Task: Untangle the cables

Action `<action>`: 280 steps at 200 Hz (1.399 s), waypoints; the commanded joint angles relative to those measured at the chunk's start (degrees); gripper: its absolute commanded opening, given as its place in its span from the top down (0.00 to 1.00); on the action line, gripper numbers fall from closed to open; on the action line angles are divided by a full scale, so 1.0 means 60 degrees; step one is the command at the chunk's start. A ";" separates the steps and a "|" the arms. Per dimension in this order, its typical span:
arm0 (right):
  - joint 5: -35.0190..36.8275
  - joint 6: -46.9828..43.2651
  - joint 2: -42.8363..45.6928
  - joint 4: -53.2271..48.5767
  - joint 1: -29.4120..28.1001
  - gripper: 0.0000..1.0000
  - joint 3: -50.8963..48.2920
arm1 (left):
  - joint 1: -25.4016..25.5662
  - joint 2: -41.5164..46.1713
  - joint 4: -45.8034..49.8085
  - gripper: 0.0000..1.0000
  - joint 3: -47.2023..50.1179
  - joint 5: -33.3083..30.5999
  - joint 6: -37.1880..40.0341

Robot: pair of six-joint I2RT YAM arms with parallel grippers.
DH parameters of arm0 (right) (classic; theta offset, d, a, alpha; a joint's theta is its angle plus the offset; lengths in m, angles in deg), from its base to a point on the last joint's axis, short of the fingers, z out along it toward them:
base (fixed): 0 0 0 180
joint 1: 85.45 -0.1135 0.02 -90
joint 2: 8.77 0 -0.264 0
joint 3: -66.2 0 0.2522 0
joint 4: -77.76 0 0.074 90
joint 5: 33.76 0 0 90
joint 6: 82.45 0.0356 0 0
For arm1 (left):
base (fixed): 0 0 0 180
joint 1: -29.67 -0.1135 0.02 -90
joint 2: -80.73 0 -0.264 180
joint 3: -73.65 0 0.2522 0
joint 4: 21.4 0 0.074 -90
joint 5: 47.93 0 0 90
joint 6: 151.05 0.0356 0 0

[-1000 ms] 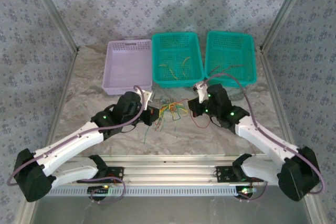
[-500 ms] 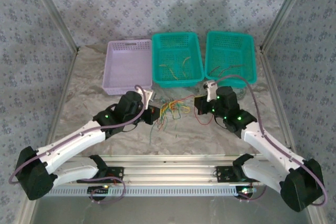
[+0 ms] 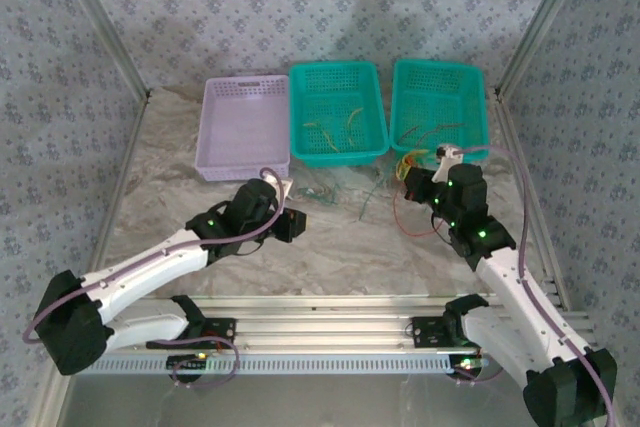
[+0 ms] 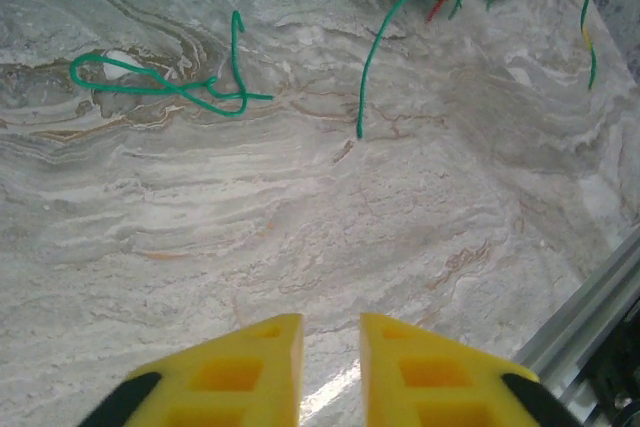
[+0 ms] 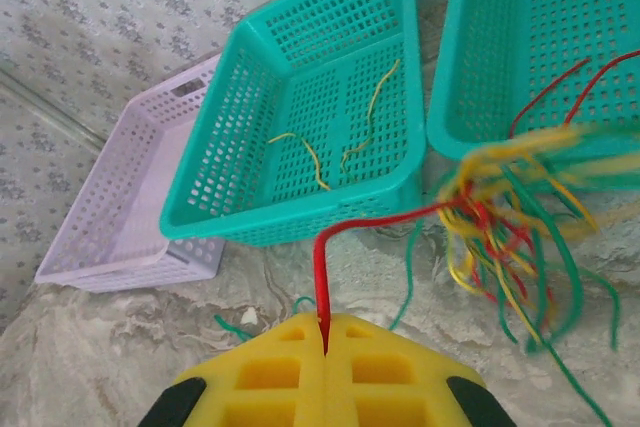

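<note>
Pinched a red cable (image 5: 380,219) in the closed right gripper (image 5: 325,332). Dangled the tangled cables (image 5: 505,212), blurred and perhaps off the table (image 4: 300,227), by a teal basket (image 5: 445,97) toward the far right corner. Hovered the left gripper (image 4: 331,332), narrowly parted, near a loose green cable (image 4: 178,87).

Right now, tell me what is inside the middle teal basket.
A few thin yellow wires lie on the basket's floor; its near wall hides the front strip.

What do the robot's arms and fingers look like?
The left arm and right arm are white tubes with black joints, tiny green lights and a purplish-grey cable alongside. The left gripper and right gripper have chunky yellow fingers with square hollows.
</note>
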 commanded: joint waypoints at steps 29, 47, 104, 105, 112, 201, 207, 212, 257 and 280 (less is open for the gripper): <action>-0.0785 0.0011 0.0445 -0.0388 -0.0156 1.00 0.0739 | -0.0047 -0.0500 -0.1516 0.23 0.0738 0.0522 -0.0479; -0.1292 -0.0049 0.0403 -0.0551 -0.0210 1.00 0.1057 | -0.0038 -0.0865 -0.2403 0.16 0.0886 0.0666 -0.0574; -0.1412 -0.0058 0.0347 -0.0677 -0.0834 1.00 0.1383 | 0.0200 -0.2758 -0.4470 0.11 0.0068 0.1567 -0.0505; -0.1404 -0.0059 0.0341 -0.0679 -0.0843 1.00 0.1395 | 0.0213 -0.2785 -0.4479 0.11 0.0039 0.1571 -0.0489; -0.1353 -0.0093 0.0343 -0.0733 -0.0941 1.00 0.1438 | 0.0319 -0.3001 -0.4527 0.11 -0.0123 0.1636 -0.0385; -0.0995 -0.0280 0.0380 -0.1083 -0.1669 1.00 0.2001 | 0.0754 -0.5052 -0.4988 0.11 -0.1286 0.1548 -0.0130; -0.1000 -0.0289 0.0394 -0.1093 -0.1697 1.00 0.2035 | 0.0754 -0.5096 -0.4931 0.11 -0.1316 0.1493 -0.0086; -0.1014 -0.0281 0.0393 -0.1121 -0.1714 1.00 0.2051 | 0.0754 -0.5111 -0.4894 0.12 -0.1324 0.1459 -0.0063; -0.0897 -0.0254 0.0433 -0.1098 -0.1885 1.00 0.2137 | 0.0754 -0.5141 -0.4827 0.31 -0.1295 0.1391 0.0011; -0.0832 -0.0193 0.0448 -0.1088 -0.1946 1.00 0.2189 | 0.0754 -0.5195 -0.4959 0.30 -0.1273 0.1395 -0.0043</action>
